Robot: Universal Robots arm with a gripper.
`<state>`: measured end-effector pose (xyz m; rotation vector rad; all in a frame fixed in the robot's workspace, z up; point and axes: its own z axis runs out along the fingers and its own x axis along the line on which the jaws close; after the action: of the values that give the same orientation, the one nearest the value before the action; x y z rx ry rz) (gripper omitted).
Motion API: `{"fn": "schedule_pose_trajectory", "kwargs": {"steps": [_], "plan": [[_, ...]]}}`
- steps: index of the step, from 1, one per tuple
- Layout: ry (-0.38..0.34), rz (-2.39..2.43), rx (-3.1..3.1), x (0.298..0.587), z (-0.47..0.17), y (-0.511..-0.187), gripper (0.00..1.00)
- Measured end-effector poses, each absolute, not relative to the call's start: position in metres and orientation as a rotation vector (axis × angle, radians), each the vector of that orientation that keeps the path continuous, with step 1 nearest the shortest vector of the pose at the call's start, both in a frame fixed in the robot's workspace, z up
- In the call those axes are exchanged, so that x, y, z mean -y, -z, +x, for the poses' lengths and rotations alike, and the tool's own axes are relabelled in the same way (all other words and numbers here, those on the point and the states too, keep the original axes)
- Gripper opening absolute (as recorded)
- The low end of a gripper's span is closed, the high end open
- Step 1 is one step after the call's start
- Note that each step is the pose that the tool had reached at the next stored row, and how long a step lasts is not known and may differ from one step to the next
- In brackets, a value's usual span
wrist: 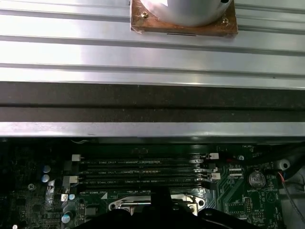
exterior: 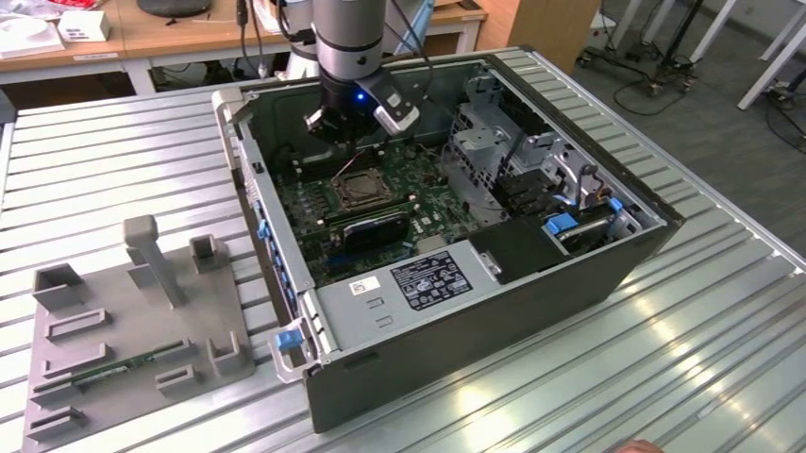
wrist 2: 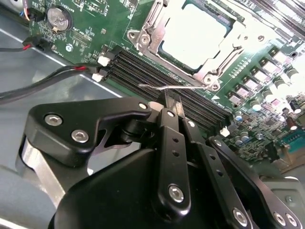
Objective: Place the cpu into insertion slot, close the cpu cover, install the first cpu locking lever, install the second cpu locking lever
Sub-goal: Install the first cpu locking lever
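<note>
Black gripper (wrist 2: 172, 102) fingers are pressed together on one thin wire locking lever (wrist 2: 164, 86) in the second wrist view, just beside the memory slots (wrist 2: 190, 102). Beyond them one cpu (wrist 2: 193, 33) lies in the insertion slot (wrist 2: 143, 38) with the cpu cover (wrist 2: 224, 52) down around it. Farther off, the exterior view shows the gripper (exterior: 357, 142) inside one open computer case (exterior: 605, 274), above the socket (exterior: 359, 189) on the green motherboard (exterior: 422, 175).
</note>
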<state>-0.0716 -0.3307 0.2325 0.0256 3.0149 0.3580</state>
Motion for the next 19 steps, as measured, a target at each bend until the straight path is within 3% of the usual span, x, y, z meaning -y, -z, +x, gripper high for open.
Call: {"fn": "schedule_pose_trajectory", "kwargs": {"steps": [19], "plan": [[-0.364,0.025,-3.014,0.329,-0.072,-0.220,0.11]]}}
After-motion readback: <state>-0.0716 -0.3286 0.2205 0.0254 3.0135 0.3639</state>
